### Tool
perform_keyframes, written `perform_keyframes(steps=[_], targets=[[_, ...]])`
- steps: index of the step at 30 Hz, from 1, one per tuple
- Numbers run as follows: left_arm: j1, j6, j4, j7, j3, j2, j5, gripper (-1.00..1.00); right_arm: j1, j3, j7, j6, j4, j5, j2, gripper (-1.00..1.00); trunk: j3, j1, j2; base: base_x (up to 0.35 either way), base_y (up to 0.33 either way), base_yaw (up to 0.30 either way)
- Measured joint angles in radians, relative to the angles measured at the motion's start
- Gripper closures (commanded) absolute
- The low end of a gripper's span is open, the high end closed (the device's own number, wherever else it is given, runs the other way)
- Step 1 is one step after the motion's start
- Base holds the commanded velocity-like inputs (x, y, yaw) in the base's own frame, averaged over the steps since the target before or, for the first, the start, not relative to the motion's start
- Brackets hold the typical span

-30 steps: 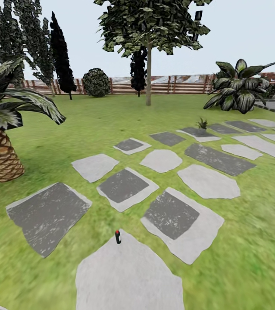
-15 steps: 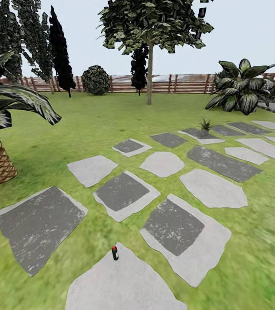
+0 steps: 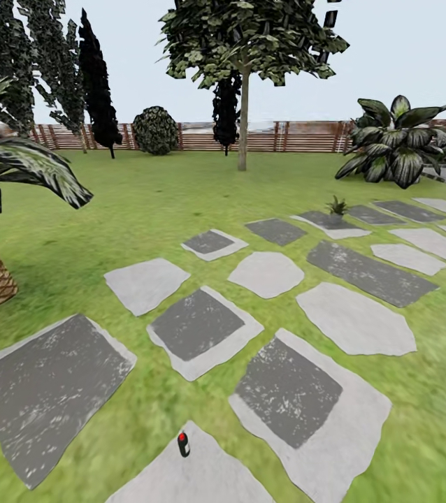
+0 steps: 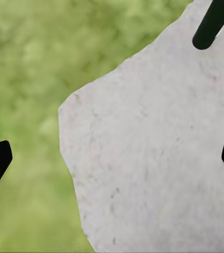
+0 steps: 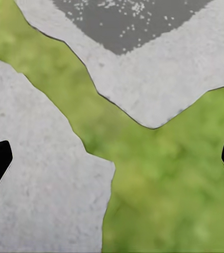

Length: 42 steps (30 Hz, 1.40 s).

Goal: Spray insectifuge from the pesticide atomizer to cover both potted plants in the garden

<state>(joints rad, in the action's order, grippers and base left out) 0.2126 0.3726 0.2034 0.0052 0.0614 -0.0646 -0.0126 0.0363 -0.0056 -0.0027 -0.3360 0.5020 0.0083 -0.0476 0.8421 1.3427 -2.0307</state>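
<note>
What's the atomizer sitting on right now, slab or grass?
The pesticide atomizer stands upright on a pale grey stepping slab, near the slab's far edge, with lawn just beyond. The slab under its base is in plain view.

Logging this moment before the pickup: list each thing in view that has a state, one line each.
pesticide atomizer: upright on a pale stepping slab, not held.
potted plant: upright on a far slab, untouched.
left gripper: open, empty, above a pale slab.
right gripper: open, empty, above slab edges and grass.

one pesticide atomizer (image 3: 183, 444), one potted plant (image 3: 335, 206)
</note>
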Motion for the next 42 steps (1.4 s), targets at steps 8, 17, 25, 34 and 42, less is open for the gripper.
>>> perform_keyframes(steps=[8,17,25,34,42], targets=[[0.012,-0.008,0.012,0.001,-0.001,0.001,0.001,-1.00,0.000,0.003,0.000,0.001,0.011,0.001,0.002,-1.00,0.000,0.001,0.000,0.152,0.000,0.000],[0.223,-0.033,0.015,-0.006,-0.008,0.000,0.006,-1.00,0.083,0.004,-0.001,0.008,0.211,0.003,0.002,-1.00,0.000,0.001,0.000,0.008,0.000,0.000],[0.350,-0.148,0.026,-0.008,-0.011,0.001,0.009,-1.00,0.303,0.004,0.003,0.015,0.199,0.004,0.002,-1.00,0.000,0.001,0.000,0.000,0.000,0.000],[0.365,-0.146,0.021,-0.005,-0.016,0.004,0.011,-1.00,0.356,0.007,0.008,0.012,0.176,0.003,0.000,-1.00,0.000,0.000,0.000,0.063,-0.034,0.000],[0.364,-0.136,0.014,0.000,-0.007,0.006,0.002,-1.00,0.356,0.008,0.008,0.012,0.176,0.005,-0.002,-1.00,0.000,0.000,0.000,0.159,-0.216,0.000]])
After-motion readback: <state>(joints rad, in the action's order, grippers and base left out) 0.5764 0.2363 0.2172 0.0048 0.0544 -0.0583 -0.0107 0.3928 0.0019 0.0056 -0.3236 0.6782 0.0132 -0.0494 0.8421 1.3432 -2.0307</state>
